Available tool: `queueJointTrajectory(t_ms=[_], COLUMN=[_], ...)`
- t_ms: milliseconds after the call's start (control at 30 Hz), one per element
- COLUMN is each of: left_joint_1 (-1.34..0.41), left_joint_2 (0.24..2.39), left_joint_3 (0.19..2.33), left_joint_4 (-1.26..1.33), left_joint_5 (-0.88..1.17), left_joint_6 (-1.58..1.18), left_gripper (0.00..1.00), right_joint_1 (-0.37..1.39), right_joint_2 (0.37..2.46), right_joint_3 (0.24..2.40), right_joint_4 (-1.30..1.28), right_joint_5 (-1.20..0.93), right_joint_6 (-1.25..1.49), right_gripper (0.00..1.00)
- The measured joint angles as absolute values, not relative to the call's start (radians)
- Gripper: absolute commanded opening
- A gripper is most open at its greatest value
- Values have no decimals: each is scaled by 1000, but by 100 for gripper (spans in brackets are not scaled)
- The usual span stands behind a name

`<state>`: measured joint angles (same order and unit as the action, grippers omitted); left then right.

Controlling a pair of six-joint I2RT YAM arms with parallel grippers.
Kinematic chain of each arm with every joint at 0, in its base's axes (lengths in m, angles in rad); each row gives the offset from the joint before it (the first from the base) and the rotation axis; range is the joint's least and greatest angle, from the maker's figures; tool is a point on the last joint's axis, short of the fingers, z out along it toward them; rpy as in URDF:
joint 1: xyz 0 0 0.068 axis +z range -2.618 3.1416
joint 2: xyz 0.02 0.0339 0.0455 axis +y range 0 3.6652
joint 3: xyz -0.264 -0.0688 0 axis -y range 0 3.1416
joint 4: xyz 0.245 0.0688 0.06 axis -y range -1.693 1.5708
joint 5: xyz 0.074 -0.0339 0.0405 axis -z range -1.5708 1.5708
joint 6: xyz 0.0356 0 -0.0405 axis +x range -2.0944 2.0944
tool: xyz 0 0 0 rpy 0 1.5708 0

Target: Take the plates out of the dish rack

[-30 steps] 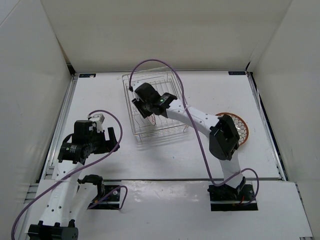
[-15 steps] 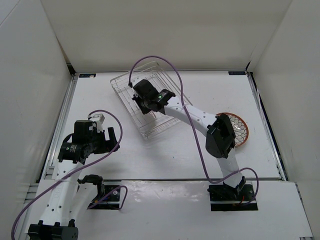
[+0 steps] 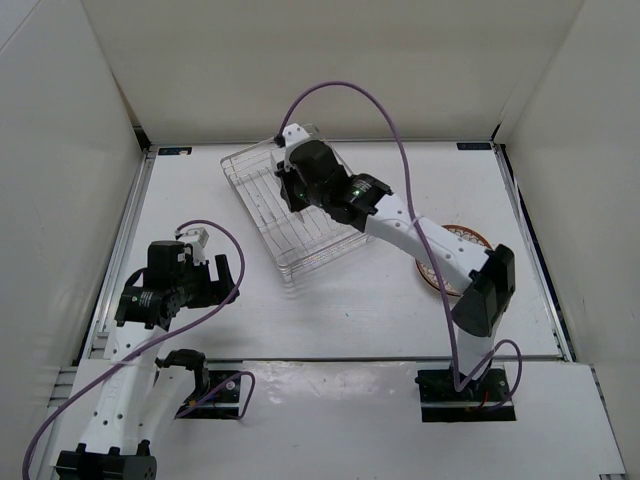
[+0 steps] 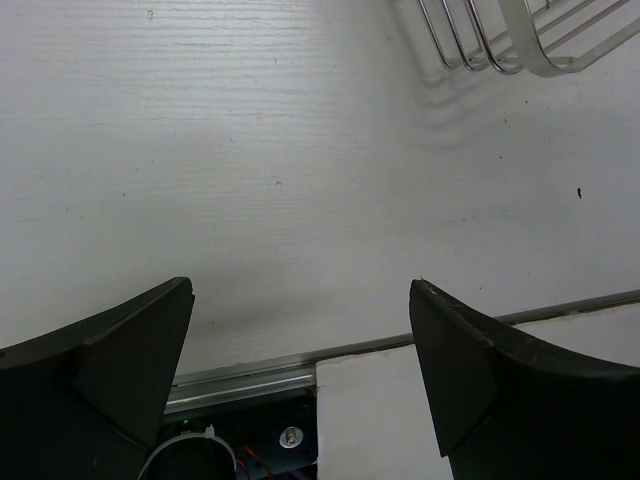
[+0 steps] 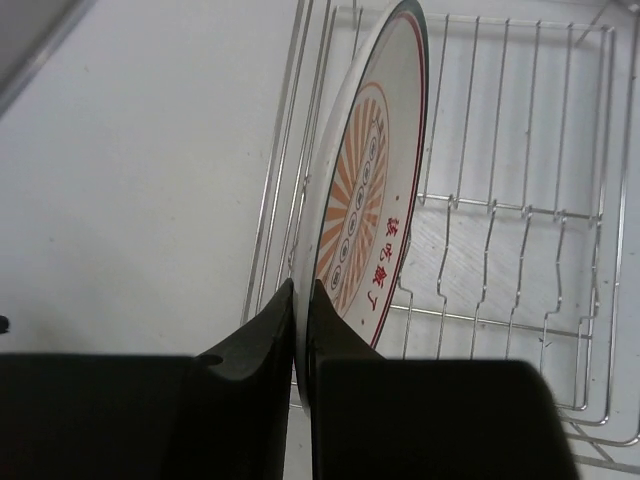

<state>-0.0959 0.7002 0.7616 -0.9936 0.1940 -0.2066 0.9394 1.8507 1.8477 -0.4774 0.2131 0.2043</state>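
Note:
The silver wire dish rack (image 3: 300, 235) lies skewed on the table, left of centre. My right gripper (image 3: 300, 180) hovers over its far end. In the right wrist view the right gripper (image 5: 303, 290) is shut on the rim of a plate (image 5: 370, 190). That plate is held on edge above the rack's wires (image 5: 470, 203) and shows orange rays and red characters on its face. Another patterned plate (image 3: 467, 240) lies flat on the table at the right, partly under the right arm. My left gripper (image 3: 228, 275) is open and empty, near the table's left front.
The rack's near corner (image 4: 520, 40) shows at the top right of the left wrist view, beyond the open left gripper (image 4: 300, 290). White walls enclose the table on the left, back and right. A metal rail (image 4: 240, 380) runs along the table's near edge.
The right gripper has moved toward the far side and risen with the plate in it. The rack has turned and slid left. The right elbow has swung right. The left arm has not moved.

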Motion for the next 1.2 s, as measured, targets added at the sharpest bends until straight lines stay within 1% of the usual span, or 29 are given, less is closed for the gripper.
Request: queueJointTrajectory(t_ms=[167, 267, 367, 467, 600, 700, 833, 933, 1000, 1200], left_joint_1=[-96, -96, -96, -96, -96, -96, -96, -96, -96, -96], left_joint_2=[696, 696, 694, 687, 676, 673, 674, 680, 687, 720], left_joint_3=[762, 762, 762, 762, 762, 762, 762, 762, 762, 762], left_joint_4=[-993, -994, -994, -994, -994, -994, -994, -994, -994, -993], left_joint_5=[194, 194, 194, 193, 193, 194, 194, 194, 194, 208], left_joint_6=[-207, -207, -207, -207, -207, -207, -207, -207, -207, -207], left_gripper=[100, 100, 100, 100, 100, 100, 100, 100, 100, 100], right_joint_1=[935, 931, 930, 930, 931, 931, 931, 932, 932, 950], right_joint_2=[1771, 1770, 1740, 1702, 1548, 1445, 1378, 1336, 1304, 1289], right_joint_3=[1834, 1847, 1803, 1795, 1713, 1704, 1692, 1584, 1469, 1198], right_joint_4=[-418, -444, -451, -533, -627, -733, -855, -904, -917, -974], right_joint_5=[233, 242, 253, 288, 340, 374, 399, 407, 395, 392], right_joint_6=[213, 216, 197, 172, 145, 141, 142, 162, 184, 262], right_gripper=[0, 0, 0, 0, 0, 0, 0, 0, 0, 0])
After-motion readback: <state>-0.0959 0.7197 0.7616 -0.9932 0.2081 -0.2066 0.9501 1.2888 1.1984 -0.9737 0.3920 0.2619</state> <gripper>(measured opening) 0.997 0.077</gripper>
